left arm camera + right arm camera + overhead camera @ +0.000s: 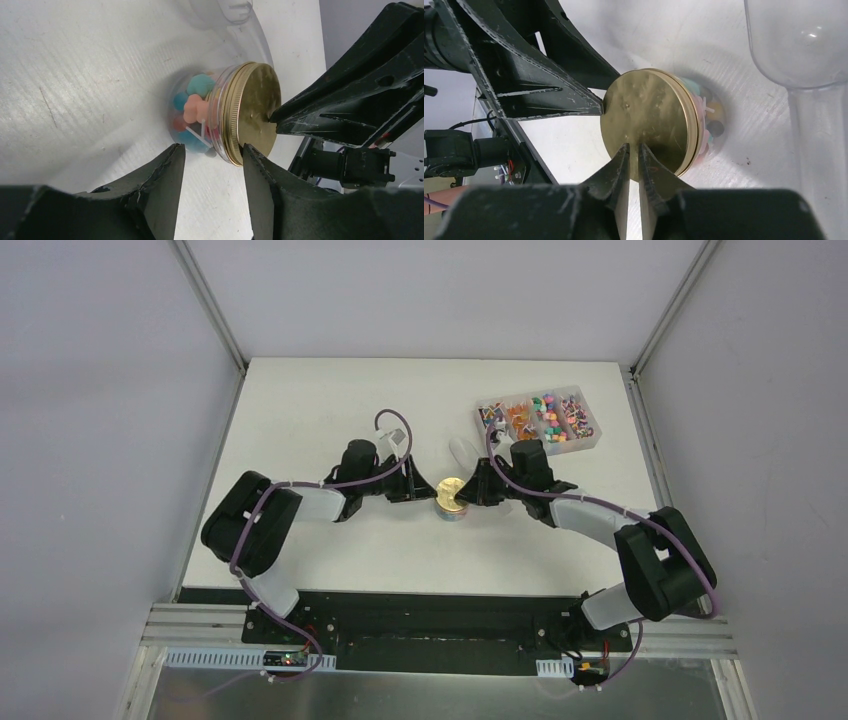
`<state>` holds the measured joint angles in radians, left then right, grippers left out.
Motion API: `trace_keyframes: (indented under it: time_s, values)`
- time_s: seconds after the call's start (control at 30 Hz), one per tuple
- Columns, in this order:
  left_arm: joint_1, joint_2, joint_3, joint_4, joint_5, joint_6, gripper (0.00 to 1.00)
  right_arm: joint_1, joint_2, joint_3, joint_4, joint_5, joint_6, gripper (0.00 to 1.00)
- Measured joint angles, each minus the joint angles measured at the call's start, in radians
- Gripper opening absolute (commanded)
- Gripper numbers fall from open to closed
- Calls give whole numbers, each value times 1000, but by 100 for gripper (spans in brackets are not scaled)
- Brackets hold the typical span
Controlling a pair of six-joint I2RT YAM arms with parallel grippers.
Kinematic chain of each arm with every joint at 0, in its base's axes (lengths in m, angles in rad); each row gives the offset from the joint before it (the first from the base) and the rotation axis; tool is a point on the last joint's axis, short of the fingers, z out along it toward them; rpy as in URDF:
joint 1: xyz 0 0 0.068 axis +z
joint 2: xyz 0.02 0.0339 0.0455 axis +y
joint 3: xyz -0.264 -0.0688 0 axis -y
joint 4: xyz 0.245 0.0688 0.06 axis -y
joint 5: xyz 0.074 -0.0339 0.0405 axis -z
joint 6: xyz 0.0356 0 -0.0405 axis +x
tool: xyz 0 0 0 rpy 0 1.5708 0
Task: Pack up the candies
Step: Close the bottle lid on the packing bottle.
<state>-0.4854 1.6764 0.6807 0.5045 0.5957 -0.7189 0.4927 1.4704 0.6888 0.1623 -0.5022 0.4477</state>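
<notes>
A: Big to small, go.
B: Matte white desk (330, 410). Two black arms meet mid-desk. Clear compartmented plastic box (597, 437) at the far right corner. Glossy clear plastic scoop (804, 40) lies just beyond the jar.
A: Claws?
B: The right claw (634, 147) is pinched together, gripping nothing, tips resting on the lid's face. The left claw (212, 147) is half wide, the lid's rim between the fingers.
A: Key relation?
B: Small round clear jar (450, 502) stands upright, axis vertical, right at the left claw's tips and in line with its gap. One finger touches the lid rim. Both arms equally near, one each side.
A: Materials?
B: Flat gold metal lid (644, 120), ridged rim, likely slippery. Multicoloured candies (545, 418) fill the box; teal, peach and red ones pack the jar.
</notes>
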Motion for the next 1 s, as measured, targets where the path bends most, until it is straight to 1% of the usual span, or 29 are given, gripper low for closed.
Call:
trace_keyframes:
  time_s: [0.13,0.43,0.63,0.77,0.9,1.0]
  values:
    - [0,5,-24,33,1,0,46,0,1,-10,23,0,3,13]
    - [0,32,-18,43,5,15,43,-2,5,-29,69,10,14,12]
    - [0,64,29,18,9,16,43,-21,5,-98,204,20,78,12]
    - [0,74,42,14,10,12,44,-29,19,-113,257,20,112,12]
    - [0,73,43,10,10,11,47,-42,19,-115,262,-3,135,21]
    - [0,71,53,-10,10,12,50,-76,14,-87,211,-40,142,28]
